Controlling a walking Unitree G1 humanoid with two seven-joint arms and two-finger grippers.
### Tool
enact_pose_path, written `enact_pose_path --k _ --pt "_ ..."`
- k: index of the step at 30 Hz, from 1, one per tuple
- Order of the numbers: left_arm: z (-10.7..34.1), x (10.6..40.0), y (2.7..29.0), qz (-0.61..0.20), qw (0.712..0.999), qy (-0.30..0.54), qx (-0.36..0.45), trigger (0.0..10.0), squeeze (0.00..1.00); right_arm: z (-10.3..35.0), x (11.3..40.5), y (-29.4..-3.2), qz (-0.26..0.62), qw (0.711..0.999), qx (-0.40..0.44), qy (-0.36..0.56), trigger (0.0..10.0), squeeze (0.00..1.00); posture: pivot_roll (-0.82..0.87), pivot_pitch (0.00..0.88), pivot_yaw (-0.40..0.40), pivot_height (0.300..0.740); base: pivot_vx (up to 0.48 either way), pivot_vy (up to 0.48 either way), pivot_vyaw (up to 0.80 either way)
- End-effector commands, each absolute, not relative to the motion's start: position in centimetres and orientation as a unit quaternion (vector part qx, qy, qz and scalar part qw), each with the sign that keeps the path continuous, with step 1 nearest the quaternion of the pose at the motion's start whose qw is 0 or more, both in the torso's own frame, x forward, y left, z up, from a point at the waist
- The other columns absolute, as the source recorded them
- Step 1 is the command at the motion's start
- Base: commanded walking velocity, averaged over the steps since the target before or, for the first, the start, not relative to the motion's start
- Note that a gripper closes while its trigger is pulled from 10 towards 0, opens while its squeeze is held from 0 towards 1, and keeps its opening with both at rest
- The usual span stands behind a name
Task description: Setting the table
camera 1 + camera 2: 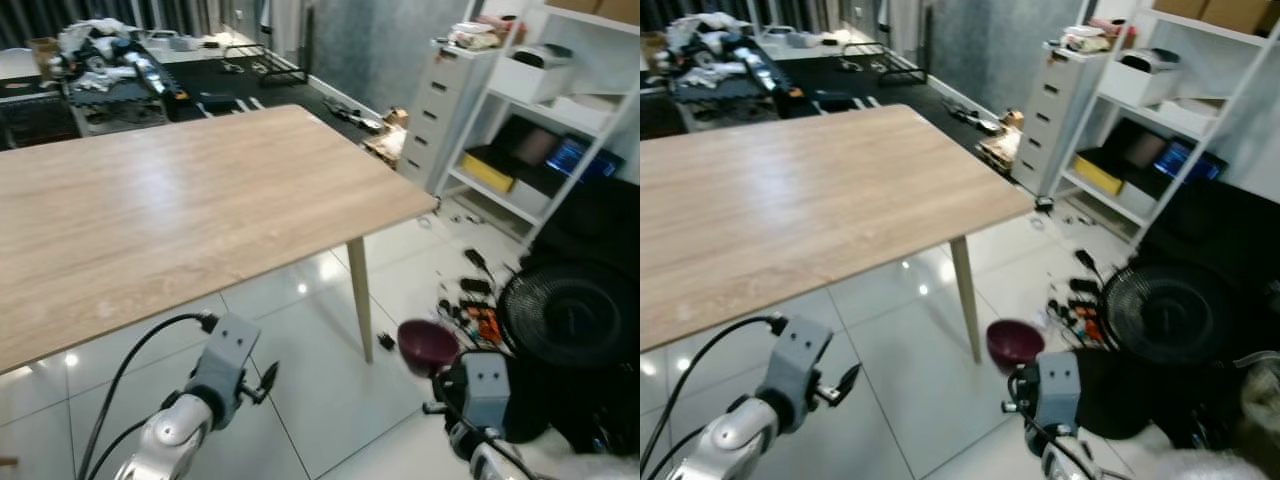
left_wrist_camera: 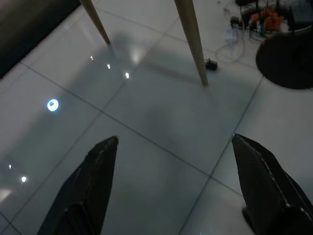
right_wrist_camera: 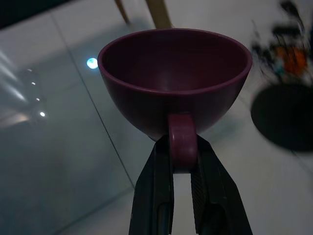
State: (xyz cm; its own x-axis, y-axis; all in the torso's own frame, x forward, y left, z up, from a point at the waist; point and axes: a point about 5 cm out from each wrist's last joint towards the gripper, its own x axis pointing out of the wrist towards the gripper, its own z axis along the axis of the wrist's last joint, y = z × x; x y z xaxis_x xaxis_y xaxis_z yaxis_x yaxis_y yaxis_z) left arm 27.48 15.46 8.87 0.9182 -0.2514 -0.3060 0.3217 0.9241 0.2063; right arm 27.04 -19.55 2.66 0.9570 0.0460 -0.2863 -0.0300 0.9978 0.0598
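A dark red cup (image 3: 174, 81) hangs in front of my right arm, low over the tiled floor to the right of the table; it also appears as the cup (image 1: 428, 343) in the left eye view. My right gripper (image 3: 183, 159) is shut on the cup's handle, its two black fingers (image 3: 156, 196) pressed against either side. The wooden table (image 1: 170, 205) stretches ahead and to the left, its top bare. My left gripper (image 2: 173, 147) hangs open over the floor below the table's near edge, with nothing between its fingers.
A table leg (image 1: 360, 300) stands just left of the cup. A black fan (image 1: 570, 320) and scattered small items (image 1: 470, 300) lie on the floor at right. White shelves (image 1: 560, 110) and a drawer unit (image 1: 440, 110) stand behind. Clutter (image 1: 110, 60) fills the far back left.
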Motion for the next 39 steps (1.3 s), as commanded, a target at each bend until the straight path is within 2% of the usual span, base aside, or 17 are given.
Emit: enact_pose_path --k 1,9,39 --pt "7.8 26.9 16.0 -0.136 0.972 0.148 0.122 10.0 0.00 1.9 26.4 -20.0 0.003 0.987 0.032 0.157 10.0 0.00 0.11 0.076 0.017 0.740 0.000 0.000 -0.75" --pt "5.6 25.7 17.6 -0.110 0.973 0.174 0.100 10.0 0.00 1.1 26.0 -19.5 0.007 0.986 0.044 0.158 10.0 0.00 0.11 0.063 0.010 0.740 0.000 0.000 -0.75" --pt "4.8 26.1 17.0 -0.112 0.975 0.167 0.090 10.0 0.00 0.7 26.0 -19.0 0.001 0.987 0.069 0.145 10.0 0.00 0.09 0.059 0.020 0.740 0.000 0.000 -0.75"
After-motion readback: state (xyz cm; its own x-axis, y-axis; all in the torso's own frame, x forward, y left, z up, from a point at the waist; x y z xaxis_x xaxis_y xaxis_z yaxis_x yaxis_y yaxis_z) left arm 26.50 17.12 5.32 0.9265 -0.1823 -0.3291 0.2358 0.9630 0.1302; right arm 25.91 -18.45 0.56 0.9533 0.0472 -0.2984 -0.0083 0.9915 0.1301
